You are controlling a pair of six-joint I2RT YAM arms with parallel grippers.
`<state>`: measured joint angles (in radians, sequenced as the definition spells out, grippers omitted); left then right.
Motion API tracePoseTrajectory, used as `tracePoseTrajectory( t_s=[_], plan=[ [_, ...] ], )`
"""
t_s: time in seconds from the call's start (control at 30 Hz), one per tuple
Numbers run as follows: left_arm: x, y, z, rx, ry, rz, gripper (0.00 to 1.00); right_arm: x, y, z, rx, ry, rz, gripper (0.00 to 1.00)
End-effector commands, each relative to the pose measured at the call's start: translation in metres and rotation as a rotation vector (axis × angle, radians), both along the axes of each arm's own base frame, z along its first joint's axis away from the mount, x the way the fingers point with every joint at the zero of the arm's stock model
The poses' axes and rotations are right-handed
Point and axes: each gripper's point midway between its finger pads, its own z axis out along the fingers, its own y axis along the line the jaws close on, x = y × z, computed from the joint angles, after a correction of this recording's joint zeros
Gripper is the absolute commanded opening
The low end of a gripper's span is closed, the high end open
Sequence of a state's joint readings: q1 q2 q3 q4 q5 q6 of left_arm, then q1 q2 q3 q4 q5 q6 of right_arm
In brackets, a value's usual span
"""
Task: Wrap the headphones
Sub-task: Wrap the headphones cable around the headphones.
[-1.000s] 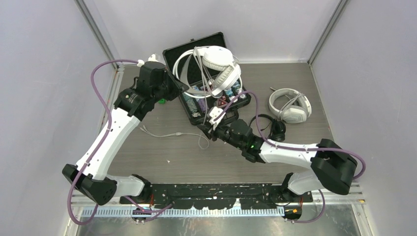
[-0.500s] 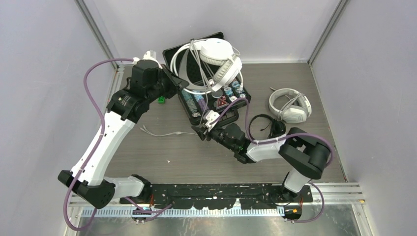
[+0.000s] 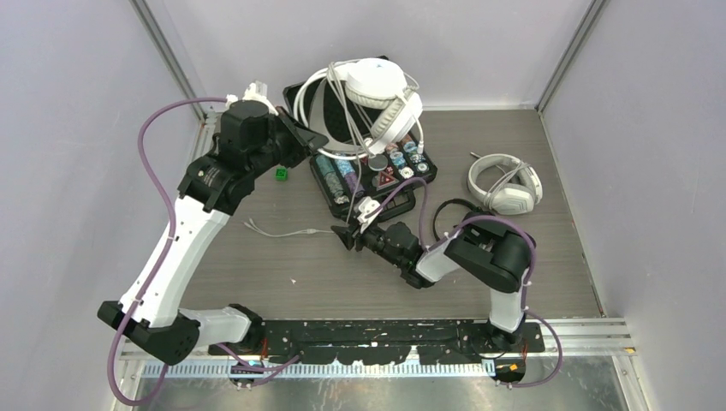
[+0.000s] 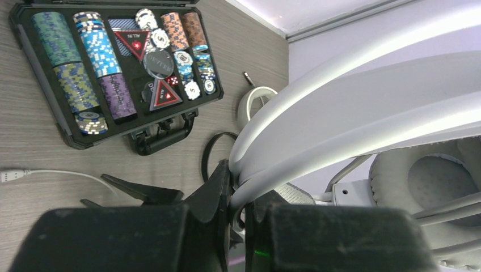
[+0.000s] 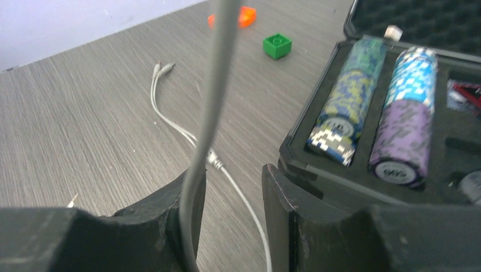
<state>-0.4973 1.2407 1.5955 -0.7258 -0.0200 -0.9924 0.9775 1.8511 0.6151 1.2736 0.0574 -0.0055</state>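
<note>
Two arms engaged. Step in hand, by judgement: gathering the cord [image 5: 212,102] of the white round-cup headset [image 3: 377,98], held aloft over the open chip case [image 3: 338,193] at the back of the table [image 3: 257,274]. Headband clamped tight in left gripper [image 4: 238,195]; left arm [image 3: 184,240] stretched far forward and raised. Right arm [image 3: 479,257] folded, wrist low by the table; right gripper [image 5: 230,198] half parted, cord down through the gap, nothing pinched. Next: close on cord, then loop round headband, clear of case.
</note>
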Motion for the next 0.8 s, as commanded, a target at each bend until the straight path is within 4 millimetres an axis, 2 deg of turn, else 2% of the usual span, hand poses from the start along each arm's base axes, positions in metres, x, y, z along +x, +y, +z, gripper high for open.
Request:
tracePoseTrajectory(
  t_s=[0.0, 0.07, 0.27, 0.37, 0.43, 0.5, 0.6, 0.67, 0.77],
  plan=[
    [-0.016, 0.0, 0.081, -0.155, -0.185, -0.03, 0.0, 0.003, 0.001, 0.006, 0.11, 0.01, 0.002, 0.45],
    [-0.017, 0.001, 0.086, -0.152, -0.196, -0.03, 0.0, 0.004, 0.001, 0.002, 0.109, 0.017, 0.001, 0.41],
    [-0.024, 0.003, 0.096, -0.148, -0.218, -0.071, 0.0, 0.01, -0.015, 0.004, 0.125, 0.041, -0.018, 0.01],
    [-0.036, -0.006, 0.108, -0.21, -0.219, -0.204, 0.0, 0.019, -0.03, 0.015, 0.162, 0.054, -0.026, 0.0],
    [-0.042, -0.006, 0.105, -0.196, -0.203, -0.248, 0.0, 0.026, -0.042, 0.025, 0.202, 0.071, -0.034, 0.0],
    [-0.046, 0.002, 0.098, -0.143, -0.2, -0.239, 0.0, 0.033, -0.057, 0.035, 0.235, 0.077, -0.052, 0.0],
    [-0.047, 0.027, 0.092, -0.067, -0.217, -0.156, 0.0, 0.041, -0.073, 0.043, 0.258, 0.076, -0.083, 0.0],
    [-0.048, 0.037, 0.098, -0.064, -0.24, -0.132, 0.0, 0.046, -0.082, 0.042, 0.271, 0.094, -0.103, 0.0],
    [-0.05, 0.039, 0.108, -0.07, -0.249, -0.136, 0.0, 0.051, -0.091, 0.039, 0.278, 0.111, -0.123, 0.0]
  ],
)
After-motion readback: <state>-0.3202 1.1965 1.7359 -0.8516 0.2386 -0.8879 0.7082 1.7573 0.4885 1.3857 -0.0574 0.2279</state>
